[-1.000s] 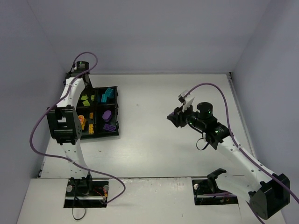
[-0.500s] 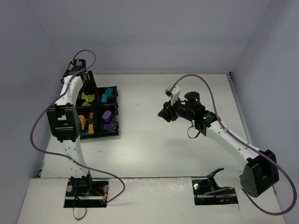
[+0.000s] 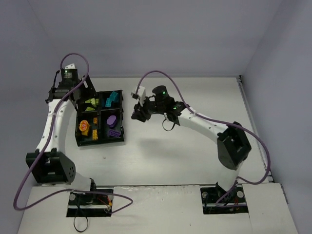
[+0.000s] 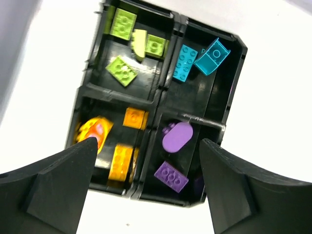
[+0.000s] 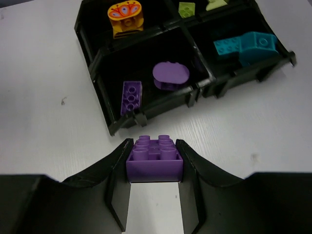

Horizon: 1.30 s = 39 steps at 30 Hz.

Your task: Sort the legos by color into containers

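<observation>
The black tray (image 3: pixel 100 142) lies at the table's left, its four containers holding sorted legos. From the left wrist I see yellow-green bricks (image 4: pixel 122 70), cyan bricks (image 4: pixel 185 63), orange pieces (image 4: pixel 121 161), a purple oval (image 4: pixel 176 136) and a purple brick (image 4: pixel 170 175). My left gripper (image 4: pixel 147 142) hangs open and empty above the tray's far left side (image 3: pixel 80 90). Just right of the tray, my right gripper (image 3: pixel 136 114) is shut on an oblong purple brick (image 5: pixel 154 161). It is held above the table in front of the purple compartment (image 5: pixel 146 83).
The right arm (image 3: pixel 204 124) stretches across the middle of the table toward the tray. The left wall (image 3: pixel 29 97) rises close beside the tray, and the back wall (image 3: pixel 156 39) stands behind it. Purple cables (image 3: pixel 146 78) loop over both arms.
The left gripper has opened and drawn up and back from the yellow-green compartment. The right arm has carried the purple brick leftward across the table to the tray's edge.
</observation>
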Each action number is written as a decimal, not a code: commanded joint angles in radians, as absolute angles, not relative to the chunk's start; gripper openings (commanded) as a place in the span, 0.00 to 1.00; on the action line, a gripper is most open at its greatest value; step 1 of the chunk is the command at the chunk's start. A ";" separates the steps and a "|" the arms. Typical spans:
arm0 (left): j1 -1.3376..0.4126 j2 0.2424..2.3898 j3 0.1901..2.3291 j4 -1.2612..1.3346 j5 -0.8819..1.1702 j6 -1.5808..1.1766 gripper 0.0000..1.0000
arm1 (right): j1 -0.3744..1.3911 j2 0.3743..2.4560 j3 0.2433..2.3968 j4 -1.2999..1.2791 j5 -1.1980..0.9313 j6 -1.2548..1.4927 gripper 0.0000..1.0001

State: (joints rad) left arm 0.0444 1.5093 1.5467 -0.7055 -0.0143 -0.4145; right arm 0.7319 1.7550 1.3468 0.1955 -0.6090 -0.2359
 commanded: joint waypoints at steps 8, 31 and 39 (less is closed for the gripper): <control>0.041 1.145 1.431 -0.787 -0.043 -0.463 0.81 | 0.856 2.075 1.687 0.273 -0.655 -0.327 0.07; 0.025 0.822 1.218 -0.822 0.152 -0.433 0.81 | 0.870 2.094 1.740 0.434 -0.331 -0.193 0.72; -0.028 0.815 1.233 -0.821 0.230 -0.361 0.80 | 0.795 1.869 1.560 0.431 -0.210 -0.069 0.78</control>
